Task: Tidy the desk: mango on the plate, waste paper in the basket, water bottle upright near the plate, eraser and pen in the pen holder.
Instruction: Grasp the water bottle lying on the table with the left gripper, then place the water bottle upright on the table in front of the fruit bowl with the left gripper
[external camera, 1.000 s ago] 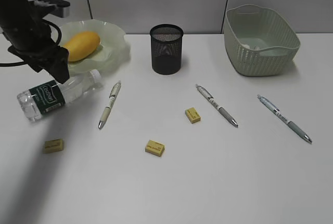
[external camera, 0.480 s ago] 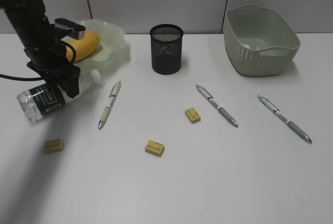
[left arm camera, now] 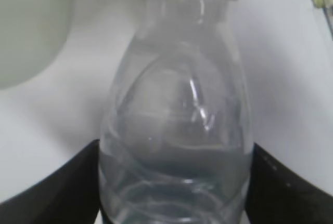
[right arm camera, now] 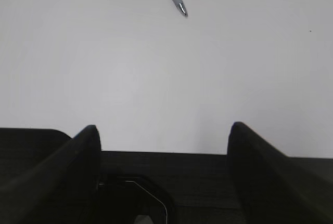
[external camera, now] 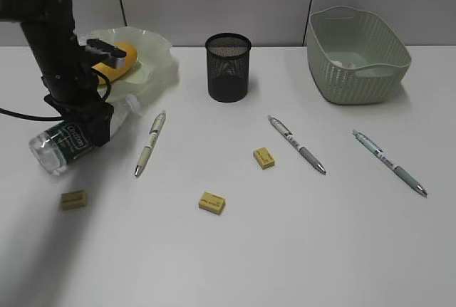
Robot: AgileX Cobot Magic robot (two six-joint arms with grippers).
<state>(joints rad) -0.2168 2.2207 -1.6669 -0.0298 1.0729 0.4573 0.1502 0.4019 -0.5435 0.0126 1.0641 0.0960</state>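
Observation:
The water bottle [external camera: 60, 143] lies on its side on the desk [external camera: 235, 250] just in front of the plate [external camera: 153, 61]. My left gripper [external camera: 89, 125] comes down on its upper half; in the left wrist view both fingers [left arm camera: 62, 182] are at the bottle's [left arm camera: 174, 130] sides. The mango [external camera: 121, 56] rests on the plate, partly behind my arm. A pen [external camera: 150, 143] and three erasers [external camera: 74, 199] [external camera: 211, 202] [external camera: 264, 157] lie loose. The pen holder [external camera: 228, 67] stands at the back centre. My right gripper [right arm camera: 164, 130] is open over bare desk.
The basket [external camera: 356, 54] at the back right holds a white scrap [external camera: 349, 61]. Two more pens [external camera: 296, 144] [external camera: 389, 162] lie right of centre. A black cable trails off the left edge near the bottle.
My left arm came down from beside the plate onto the bottle, and its jaws narrowed around it. The bottle swung slightly, its base shifting toward the front. The right gripper stayed still.

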